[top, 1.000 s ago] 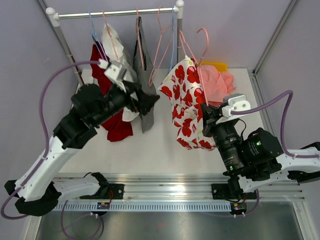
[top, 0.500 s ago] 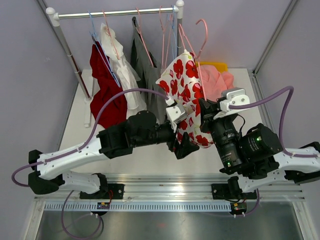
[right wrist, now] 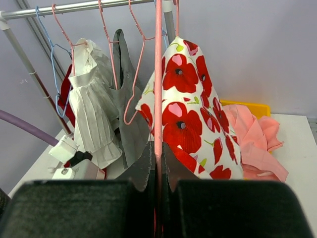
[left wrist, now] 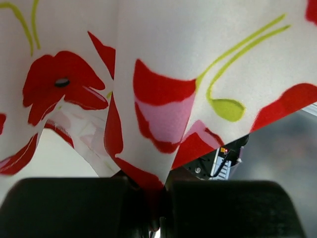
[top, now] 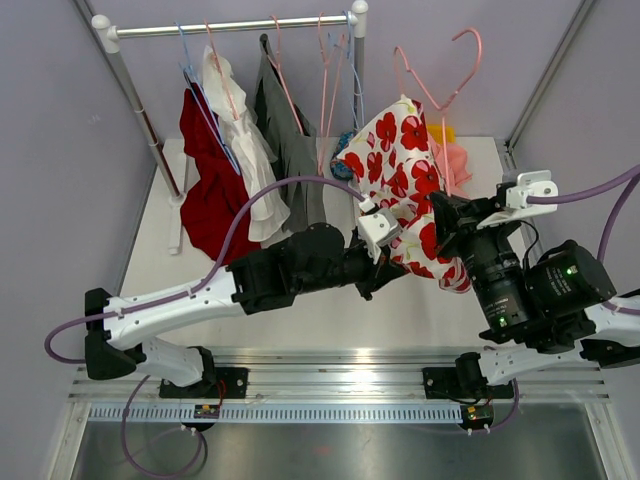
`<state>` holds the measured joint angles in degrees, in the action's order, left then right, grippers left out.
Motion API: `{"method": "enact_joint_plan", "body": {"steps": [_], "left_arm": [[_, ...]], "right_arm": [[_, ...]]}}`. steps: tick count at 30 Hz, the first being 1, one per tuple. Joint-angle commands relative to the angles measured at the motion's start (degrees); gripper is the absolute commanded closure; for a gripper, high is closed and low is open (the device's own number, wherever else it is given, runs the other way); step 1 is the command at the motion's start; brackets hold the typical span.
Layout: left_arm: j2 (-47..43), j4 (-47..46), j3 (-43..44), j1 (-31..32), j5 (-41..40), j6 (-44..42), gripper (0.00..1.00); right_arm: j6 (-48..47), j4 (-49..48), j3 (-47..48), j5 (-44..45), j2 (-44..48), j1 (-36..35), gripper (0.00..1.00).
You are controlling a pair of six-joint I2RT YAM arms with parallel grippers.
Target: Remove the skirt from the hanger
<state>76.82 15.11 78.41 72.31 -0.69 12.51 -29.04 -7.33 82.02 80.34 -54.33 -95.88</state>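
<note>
Your left claw (left wrist: 157,201) is shut on the lower edge of the skirt (left wrist: 198,74); its wrist view shows a fold of the red-poppy fabric pinched between the two black fingers. Your right claw (right wrist: 158,166) is closed too, clamped on the thin pink wire of the hanger (right wrist: 158,74), which runs straight up out of the fingers. Between the two, the skirt hangs from the hanger in the air above the right half of the table (top: 330,300), with its hem drawn down toward the near edge by the left arm. You cannot tell from here how its top sits on the hanger. The hanger's hook stands free to the right of the rail (top: 230,26), not on it. Further out, a red garment (top: 210,190), a white garment (top: 240,150) and a grey garment (top: 290,150) hang on the rail along the far edge, and a pink cloth (top: 462,160) lies at the far right corner. Both holds are made and the skirt is not yet off. The next move calls for the left claw to let go of the skirt while the right holds the hanger firm. Watch that the fabric doesn't snag on a hanger arm or slip from the pinch.
</note>
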Motion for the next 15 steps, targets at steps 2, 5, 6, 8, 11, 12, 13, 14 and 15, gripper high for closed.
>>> {"method": "enact_joint_plan", "body": {"steps": [2,5,6,8,11,12,13,14,15], "left_arm": [[-2.81,-3.68,-0.88,0.46,-4.31,0.14,1.00],[-5.44,-4.04,-6.06,0.55,-5.81,1.46,1.00],[-6.06,-3.69,-9.91,0.63,-6.25,2.51,1.00],[-7.72,-3.25,-14.40,1.07,-7.83,4.61,1.00],[-9.40,-2.72,-22.23,2.21,-9.58,7.52,1.00],[-9.67,-2.55,-23.64,2.74,-10.03,9.01,1.00],[-9.84,-2.55,-24.96,3.70,-10.38,9.63,1.00],[-10.10,-2.63,-26.54,3.97,-11.26,10.24,1.00],[-9.93,-2.46,-27.08,4.15,-11.53,10.77,1.00]], "right_arm": [[-0.49,-2.24,-0.37,-0.27,1.06,0.34,1.00],[-7.13,-10.20,-2.65,0.08,2.99,0.69,1.00],[-8.91,-11.98,-3.35,0.52,3.52,0.69,1.00],[-11.65,-13.23,-3.10,0.61,5.10,0.95,1.00],[-15.33,-14.80,-2.65,0.26,7.30,1.74,1.00],[-16.91,-16.12,-2.65,-0.26,7.74,1.83,1.00],[-18.76,-17.61,-2.65,-0.44,8.35,2.01,1.00],[-22.43,-20.93,-2.30,-0.70,8.62,2.36,1.00],[-23.86,-21.75,-1.87,-1.32,8.62,2.45,1.00]]}}
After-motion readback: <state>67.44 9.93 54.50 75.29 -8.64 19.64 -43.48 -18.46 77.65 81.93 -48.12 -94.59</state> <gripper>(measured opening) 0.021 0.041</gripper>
